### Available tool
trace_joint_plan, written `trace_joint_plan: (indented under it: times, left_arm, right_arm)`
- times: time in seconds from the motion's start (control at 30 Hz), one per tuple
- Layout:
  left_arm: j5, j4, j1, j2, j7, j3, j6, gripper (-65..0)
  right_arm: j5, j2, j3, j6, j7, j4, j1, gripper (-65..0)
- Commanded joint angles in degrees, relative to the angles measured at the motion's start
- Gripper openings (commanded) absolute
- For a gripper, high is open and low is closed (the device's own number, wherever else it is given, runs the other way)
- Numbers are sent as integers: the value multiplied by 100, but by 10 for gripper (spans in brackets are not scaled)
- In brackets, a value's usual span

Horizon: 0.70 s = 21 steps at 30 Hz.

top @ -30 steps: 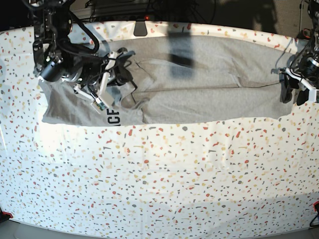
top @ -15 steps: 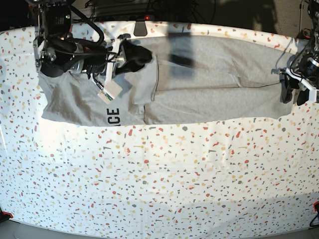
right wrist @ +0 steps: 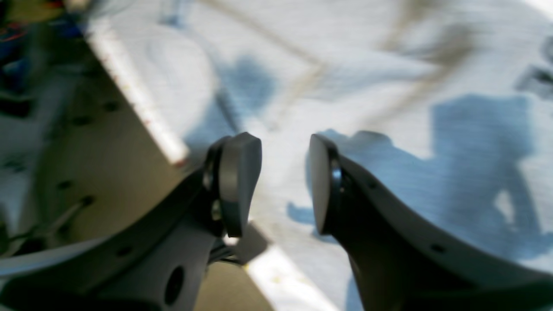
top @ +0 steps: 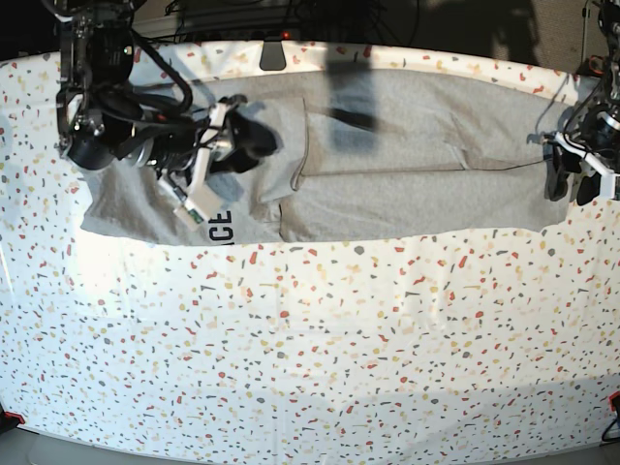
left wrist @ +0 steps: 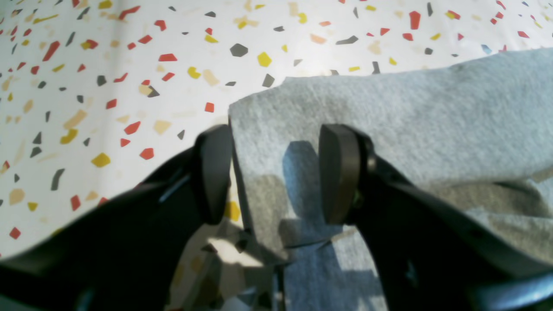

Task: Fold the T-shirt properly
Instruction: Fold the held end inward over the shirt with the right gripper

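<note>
The grey T-shirt [top: 417, 145] lies spread across the far half of the table, its left part folded over the body, with black letters [top: 220, 228] showing at the front hem. My right gripper [top: 258, 141] hovers over that folded flap. In the blurred right wrist view its jaws [right wrist: 281, 183] stand open with nothing between them, above the grey T-shirt [right wrist: 389, 86]. My left gripper [top: 570, 184] is at the shirt's right end. It is open [left wrist: 276, 172], with a corner of the T-shirt [left wrist: 389, 112] lying under and between the fingers.
The speckled white table [top: 310, 339] stretches toward the front edge. Cables and a dark mount [top: 274, 53] sit beyond the back edge. In the right wrist view the table's back edge [right wrist: 138, 99] runs close by the left finger.
My right gripper opened and let go of the shirt's left part, which now lies folded over the body. It then drew back a little toward the front left. The left arm has not moved.
</note>
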Motion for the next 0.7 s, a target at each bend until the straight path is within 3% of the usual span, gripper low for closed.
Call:
trace_joint_plan:
  times: [0.0,0.13,0.3,0.43,0.53,0.67]
  left_arm:
    - [-101,90,-46,-146,-118,-55,20,-330]
    - [-151,68,-44,-155,328,-55,22,-330]
    - [-323,-271,-46,-157,348,-55,188,-330]
    - [-715,-601,-46,-155,498,-55,122,-330]
    - [-1152,-743,-46,-153,660,-55,-323,-330]
    - [-1954,-743,-63,-72,1375,-52,-1051,-330]
  right_arm:
    - [-13,52,103,28,109,105,85,-414]
    - [-260,52,525,28,173,105,87,-414]
    - [-258,52,1130,28,173,105,87,-414]
    - [-256,52,1550,28,173,105,87,-414]
    - [-247,52,1753,28,177,105,90,-414]
    - [-234,52,1823,28,177,105,90,-414]
